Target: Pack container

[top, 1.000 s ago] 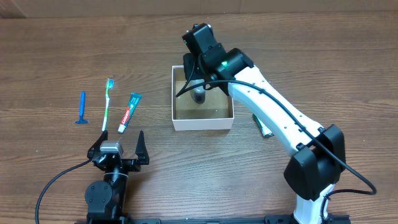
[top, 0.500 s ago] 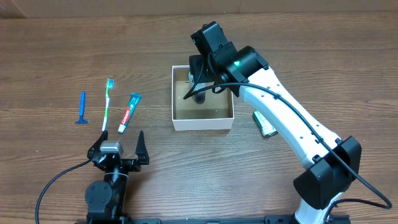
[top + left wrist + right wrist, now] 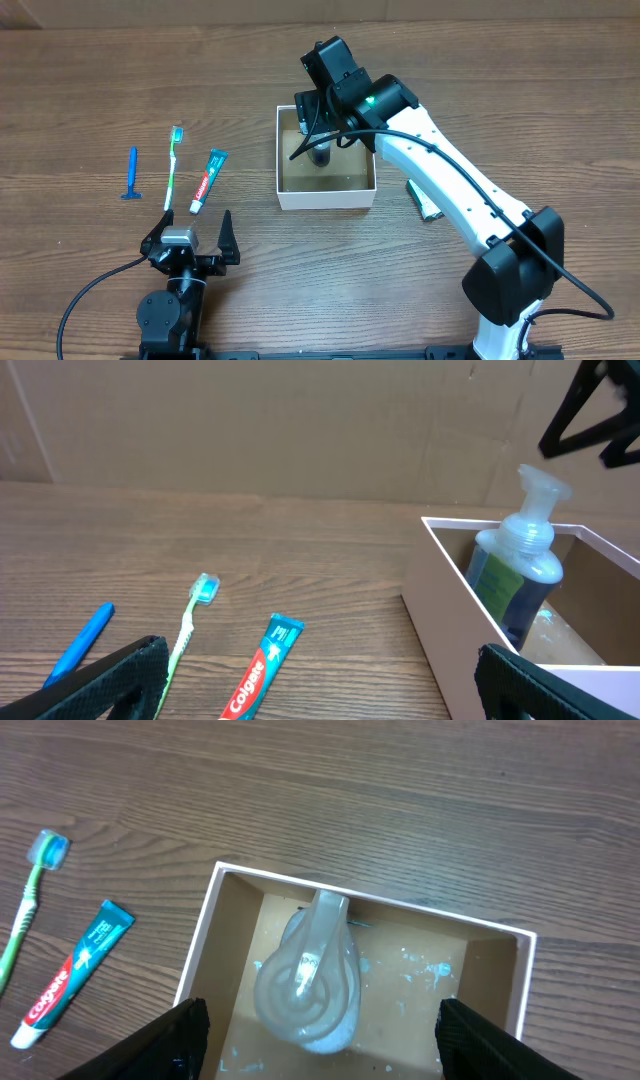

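The container is a shallow white-walled box with a brown floor at the table's middle; it also shows in the left wrist view and the right wrist view. A clear pump bottle stands upright inside it, also visible in the left wrist view and the right wrist view. My right gripper is open, above the bottle and apart from it. My left gripper is open and empty near the front edge, with a Colgate toothpaste tube, a green toothbrush and a blue razor beyond it.
A green packet lies on the table just right of the container, partly under my right arm. A brown cardboard wall closes off the table's far side.
My right gripper shifted slightly right, then came back a little to the left over the container. The bottle stays standing in the box. The left arm has not moved.
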